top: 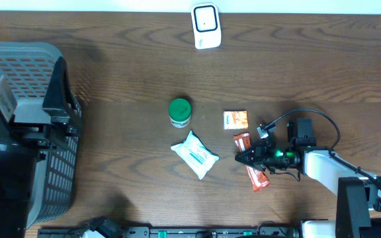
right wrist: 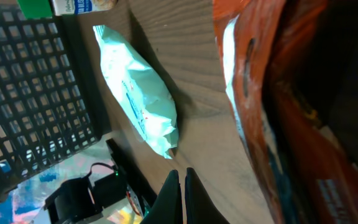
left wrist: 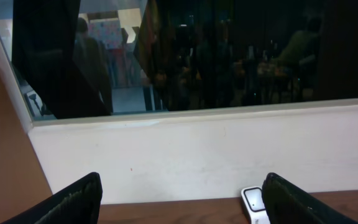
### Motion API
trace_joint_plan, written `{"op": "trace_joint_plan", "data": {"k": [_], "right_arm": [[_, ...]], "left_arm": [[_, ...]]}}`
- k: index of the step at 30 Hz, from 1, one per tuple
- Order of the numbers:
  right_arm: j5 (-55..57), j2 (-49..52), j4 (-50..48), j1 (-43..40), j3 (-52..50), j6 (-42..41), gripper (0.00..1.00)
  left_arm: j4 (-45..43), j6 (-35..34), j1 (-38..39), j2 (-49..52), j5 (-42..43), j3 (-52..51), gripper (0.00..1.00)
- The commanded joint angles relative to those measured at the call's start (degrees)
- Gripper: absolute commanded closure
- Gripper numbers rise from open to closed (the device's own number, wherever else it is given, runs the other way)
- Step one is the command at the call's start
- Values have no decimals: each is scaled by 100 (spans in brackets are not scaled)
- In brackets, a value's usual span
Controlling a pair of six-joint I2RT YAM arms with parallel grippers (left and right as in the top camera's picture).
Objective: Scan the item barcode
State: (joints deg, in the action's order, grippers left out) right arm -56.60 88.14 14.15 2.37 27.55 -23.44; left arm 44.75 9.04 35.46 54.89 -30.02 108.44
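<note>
- Dark wood surface [top: 131,73] holds a packet [top: 258,178] that looks light, crinkly and slippery; pinch its end.
- Your right tool [right wrist: 180,180] is together, empty; left tool [left wrist: 182,186] apart.

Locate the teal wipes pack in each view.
Overhead: teal wipes pack centre, below the green-lidded jar.
Left wrist: not in it.
Right wrist: the pack left of centre, right of the grey basket.
Shared landmark: grey basket, in overhead and right wrist only.
</note>
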Motion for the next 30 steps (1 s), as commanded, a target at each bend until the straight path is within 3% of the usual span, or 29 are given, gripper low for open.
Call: {"op": "trace_joint_plan", "data": {"k": [1, 15, 20, 26, 27, 28, 30], "right_arm": [[374, 208, 46, -39, -48, 15, 99], [380, 2269, -1034, -39, -57, -210, 99], [188, 2028, -1071, -46, -20, -114, 99], [-435, 883, -903, -42, 186, -271, 97], [-570, 643, -887, -39, 219, -264, 66], [-732, 332, -866, -39, 245, -260, 1], [-855, -223, -870, -39, 247, -236, 1]], "left_arm": [[-24, 13, -2, -46, -68, 4, 18], [-24, 13, -2, -46, -68, 4, 18], [-28, 13, -2, -46, -68, 4, 18], [-28, 13, -2, -46, -68, 4, 18], [-28, 13, -2, -46, -68, 4, 18], [-28, 13, -2, -46, -68, 4, 18], [-28, 13, -2, -46, -68, 4, 18]]}}
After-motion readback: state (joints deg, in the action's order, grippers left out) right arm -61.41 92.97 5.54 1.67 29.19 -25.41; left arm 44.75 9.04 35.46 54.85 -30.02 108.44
